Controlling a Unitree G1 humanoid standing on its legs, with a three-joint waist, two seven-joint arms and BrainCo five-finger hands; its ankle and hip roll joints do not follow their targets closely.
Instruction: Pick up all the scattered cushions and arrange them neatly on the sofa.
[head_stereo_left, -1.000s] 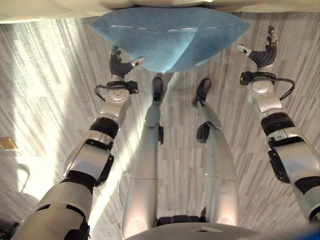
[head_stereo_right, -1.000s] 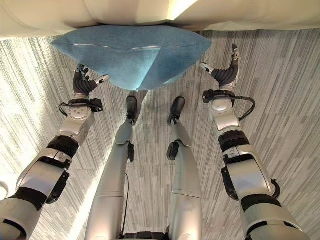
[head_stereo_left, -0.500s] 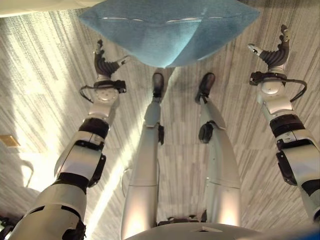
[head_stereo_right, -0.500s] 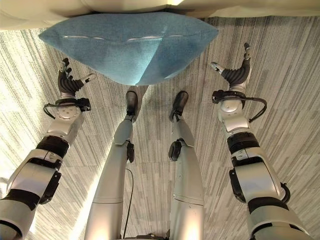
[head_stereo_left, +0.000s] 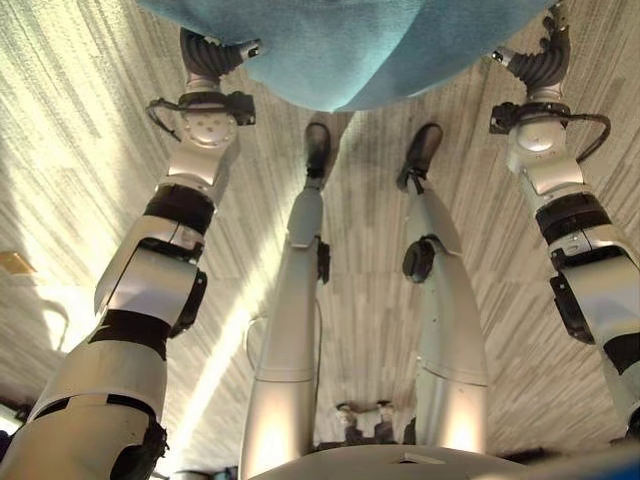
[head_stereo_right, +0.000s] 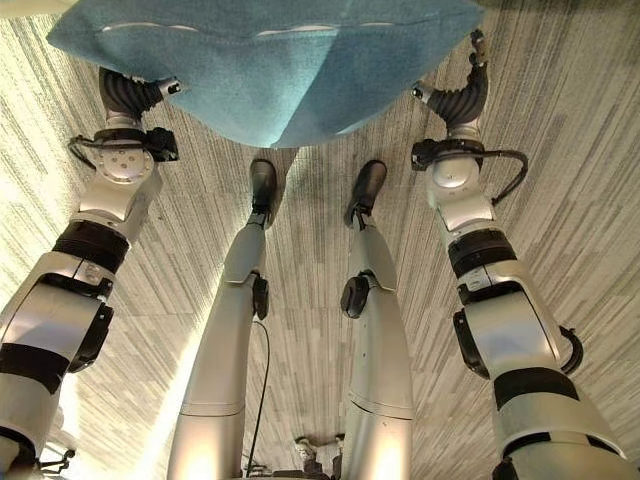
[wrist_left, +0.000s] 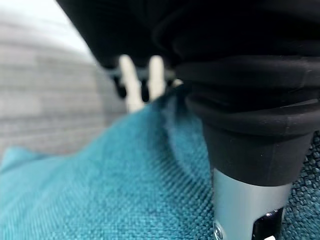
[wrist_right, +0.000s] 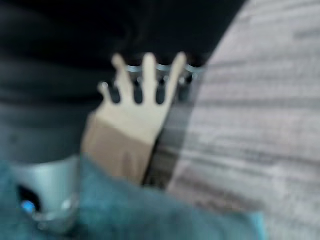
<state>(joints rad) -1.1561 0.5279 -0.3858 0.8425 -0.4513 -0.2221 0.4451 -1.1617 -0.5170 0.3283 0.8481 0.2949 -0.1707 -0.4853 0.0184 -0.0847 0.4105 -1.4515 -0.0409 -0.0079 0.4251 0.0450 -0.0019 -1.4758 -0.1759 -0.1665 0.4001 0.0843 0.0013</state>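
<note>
A large teal cushion (head_stereo_right: 270, 60) lies on the floor just ahead, in front of the cream sofa, whose edge (head_stereo_right: 20, 8) shows at the far left. My left hand (head_stereo_left: 205, 55) is at the cushion's left end. Its thumb (wrist_left: 245, 200) presses into the teal cloth (wrist_left: 100, 190) and its fingers (wrist_left: 131, 85) reach straight under it. My right hand (head_stereo_left: 540, 62) is against the cushion's right end, with its fingers (wrist_right: 145, 75) straight and the cushion's cloth (wrist_right: 165, 215) by the palm. Both hands are open, with the cushion between them.
Grey striped carpet (head_stereo_left: 360, 260) covers the floor all round. A small tan object (head_stereo_left: 12, 262) lies on the carpet far to my left. Bright patches of light (head_stereo_left: 60, 330) fall on the floor there.
Both hands have come forward, from clear of the cushion's ends to touching them. The whole picture has also shifted, so the cushion now sits higher and larger in view.
</note>
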